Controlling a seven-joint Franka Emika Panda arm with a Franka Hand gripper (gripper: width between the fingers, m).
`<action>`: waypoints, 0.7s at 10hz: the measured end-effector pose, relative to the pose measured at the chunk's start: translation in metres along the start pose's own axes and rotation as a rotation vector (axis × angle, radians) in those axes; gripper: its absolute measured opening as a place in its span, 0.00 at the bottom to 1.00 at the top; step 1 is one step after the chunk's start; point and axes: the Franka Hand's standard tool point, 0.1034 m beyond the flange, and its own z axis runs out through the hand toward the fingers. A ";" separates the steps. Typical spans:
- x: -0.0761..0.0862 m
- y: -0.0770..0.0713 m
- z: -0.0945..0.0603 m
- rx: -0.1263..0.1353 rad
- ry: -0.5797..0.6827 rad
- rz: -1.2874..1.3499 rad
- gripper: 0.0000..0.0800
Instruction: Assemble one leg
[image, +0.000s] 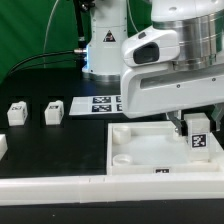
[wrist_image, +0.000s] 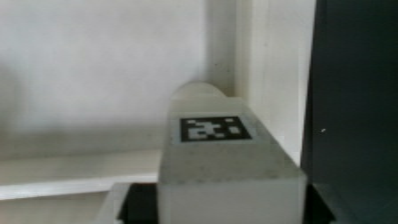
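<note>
My gripper is shut on a white leg with a black-and-white tag on its face. It holds the leg upright over the near corner, on the exterior view's right, of the large white tray-like piece. In the wrist view the held leg fills the middle, with the dark fingers against both its sides and the tray's corner wall beyond it. Two more legs lie on the table at the exterior view's left, and a third sits at the left edge.
The marker board lies flat behind the tray, before the arm's white base. A white rail runs along the table's front edge. Black table surface shows beside the tray in the wrist view.
</note>
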 end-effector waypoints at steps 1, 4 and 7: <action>0.000 0.001 0.000 0.000 0.000 0.100 0.37; 0.000 0.002 0.000 0.008 -0.001 0.390 0.37; -0.001 0.000 0.001 0.024 -0.012 0.725 0.37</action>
